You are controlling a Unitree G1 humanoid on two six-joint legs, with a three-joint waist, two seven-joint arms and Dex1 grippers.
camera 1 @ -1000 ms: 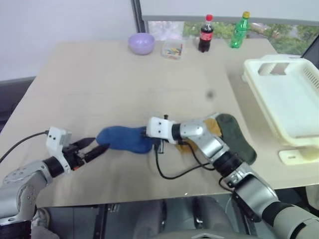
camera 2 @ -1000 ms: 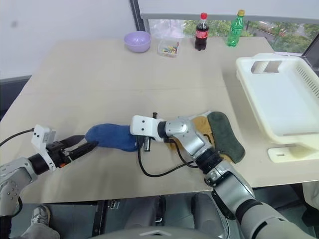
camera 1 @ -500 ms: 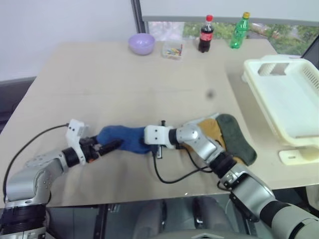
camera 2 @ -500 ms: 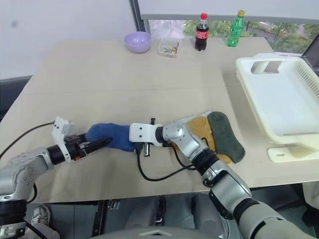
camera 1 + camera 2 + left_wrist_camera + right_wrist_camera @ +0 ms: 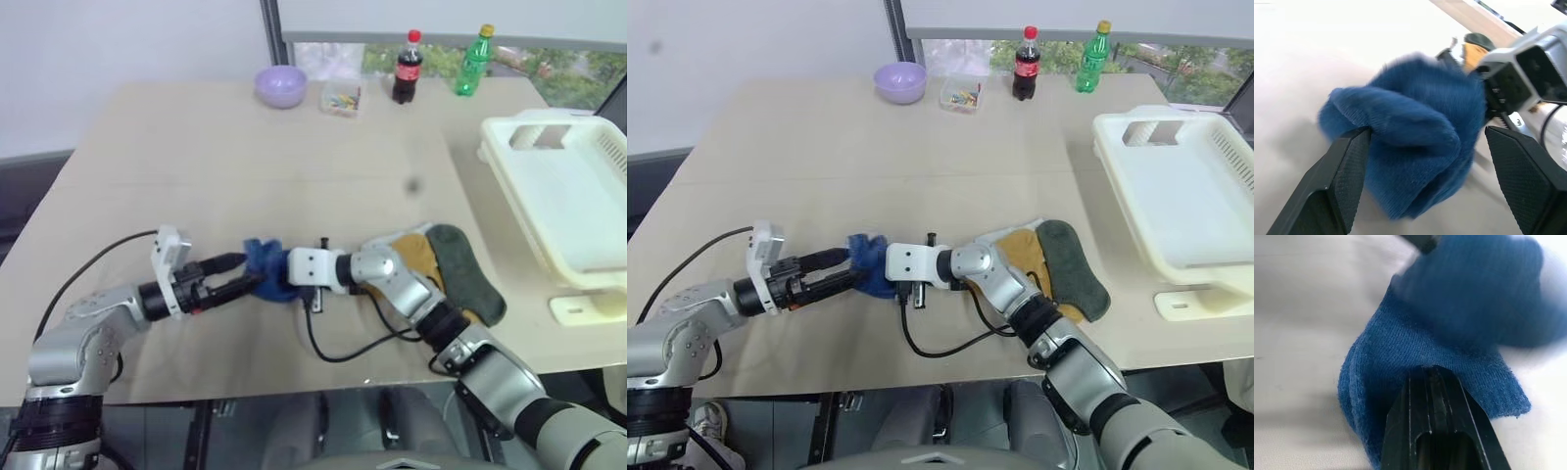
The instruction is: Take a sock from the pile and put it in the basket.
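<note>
right now the sock [image 5: 1410, 142] lies bunched between the spread left claw [image 5: 1435, 181] and the right claw [image 5: 1442, 396], clenched on its near end.

A: What sits along the far edge of the table [image 5: 196, 157]?

B: A lilac bowl [image 5: 280, 85] at far left of the row. Just right of it, a small clear box [image 5: 339, 98] with coloured bits inside; contents not identifiable.

A: And further right?

B: A dark cola bottle [image 5: 407, 67] with a red cap, upright, then a green bottle [image 5: 473, 60] with a yellow cap, also upright. The two stand apart.
</note>
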